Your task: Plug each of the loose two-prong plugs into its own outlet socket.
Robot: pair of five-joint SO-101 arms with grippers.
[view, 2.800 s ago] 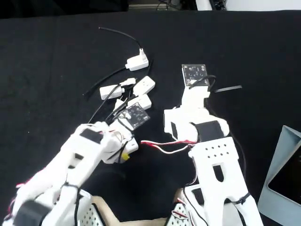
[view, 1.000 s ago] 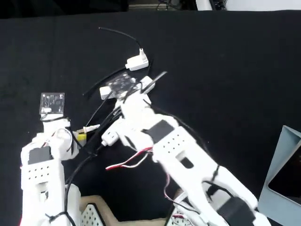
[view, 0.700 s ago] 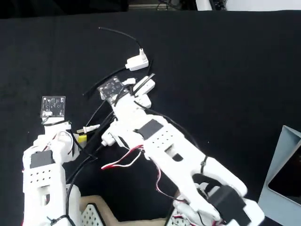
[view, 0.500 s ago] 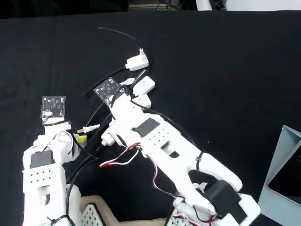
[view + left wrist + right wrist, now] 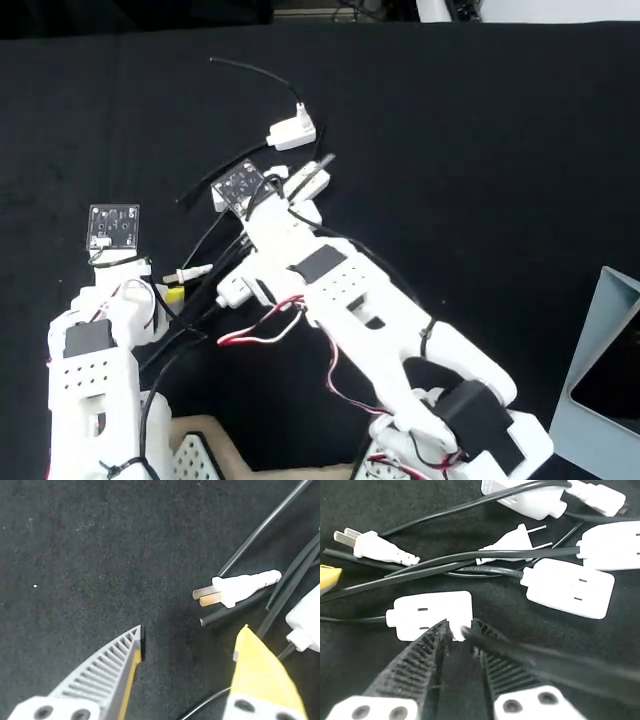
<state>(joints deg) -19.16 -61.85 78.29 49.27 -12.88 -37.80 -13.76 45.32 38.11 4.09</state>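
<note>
- Hovering my left claw, jaws wide apart, near a loose two-prong plug on the table.
- My right claw, barely apart, meets an outlet socket; no plug looks seated yet.

Reference: the white rectangular plastic outlet socket on the black cloth table. The right gripper sits at its near edge. Beyond the socket run black cords, and behind them lies a white two-prong plug. A second white plug lies to one side, just beyond the left gripper. A second outlet socket and a third outlet socket lie on the opposite side.
</note>
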